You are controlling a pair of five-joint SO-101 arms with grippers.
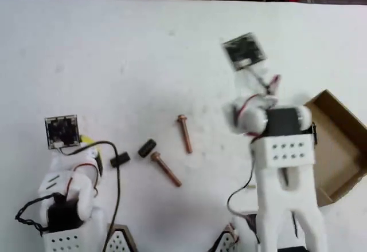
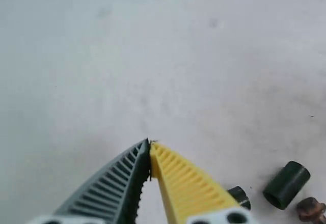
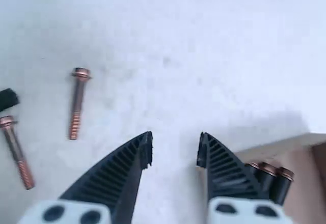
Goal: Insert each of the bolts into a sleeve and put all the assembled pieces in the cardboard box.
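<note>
Here, two bolts (image 1: pixel 184 133) and two sleeves (image 1: pixel 147 147) lie loose on the table (image 1: pixel 143 51).

You have open table (image 1: pixel 143 51) beyond the cardboard box (image 1: pixel 341 132) — only two loose bolts (image 1: pixel 184 133) and two sleeves (image 1: pixel 147 147) clutter the stretch left of it.

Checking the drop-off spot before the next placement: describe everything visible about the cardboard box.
The cardboard box is plain brown card, open at the top with four low walls. It rests flat on the white table near its right edge, set at an angle. Inside one corner lie at least two assembled pieces, dark sleeves with copper bolt heads showing.
</note>
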